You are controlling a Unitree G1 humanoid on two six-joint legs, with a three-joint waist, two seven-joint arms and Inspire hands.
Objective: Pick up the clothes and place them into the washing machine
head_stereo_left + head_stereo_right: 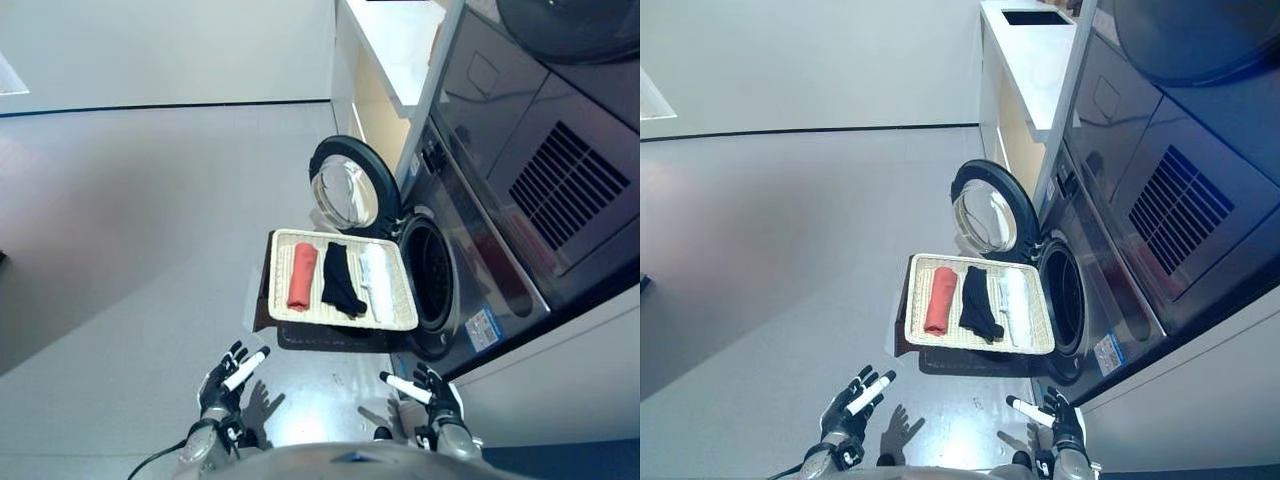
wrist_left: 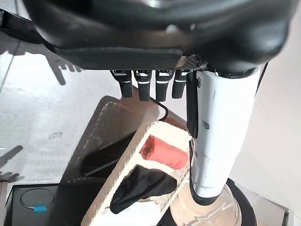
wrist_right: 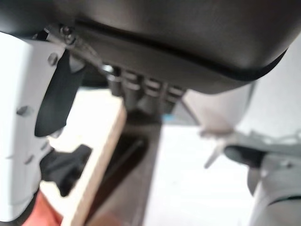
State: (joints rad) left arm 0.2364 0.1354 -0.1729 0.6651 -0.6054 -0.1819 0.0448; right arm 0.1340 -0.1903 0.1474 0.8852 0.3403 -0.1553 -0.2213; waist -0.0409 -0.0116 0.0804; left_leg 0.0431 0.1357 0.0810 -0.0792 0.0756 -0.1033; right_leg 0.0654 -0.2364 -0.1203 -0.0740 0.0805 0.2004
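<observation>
Nearest the camera, at the lower edge of the head views, the robot's two dark hands hang over the pale grey floor point(image 1: 150, 250): the left hand point(image 1: 225, 385) and the right hand point(image 1: 432, 390) both have their fingers straight and spread, white-covered thumbs pointing inward, holding nothing and touching nothing.

Biggest in the scene is the dark grey front-loading washing machine point(image 1: 480, 270) along the right side, its drum opening facing the floor space. Beyond it, against the far wall, stands a white bench point(image 1: 1035, 60) with a dark rectangular opening in its top. The machine's round glass door point(image 1: 345, 190) with a black rim is swung fully open, standing on the far side of the tray.

Just beside the drum opening sits a rectangular cream woven tray point(image 1: 285, 300), raised on a dark brown stand point(image 1: 266, 290); a dark mat point(image 1: 330, 338) lies on the floor beneath its near edge.

All the clothes lie in the tray, side by side: a rolled red cloth point(image 1: 302, 275) farthest from the machine, a crumpled black garment point(image 1: 340, 278) in the middle, and a folded white cloth point(image 1: 377, 280) nearest the drum. None of them touches either hand
</observation>
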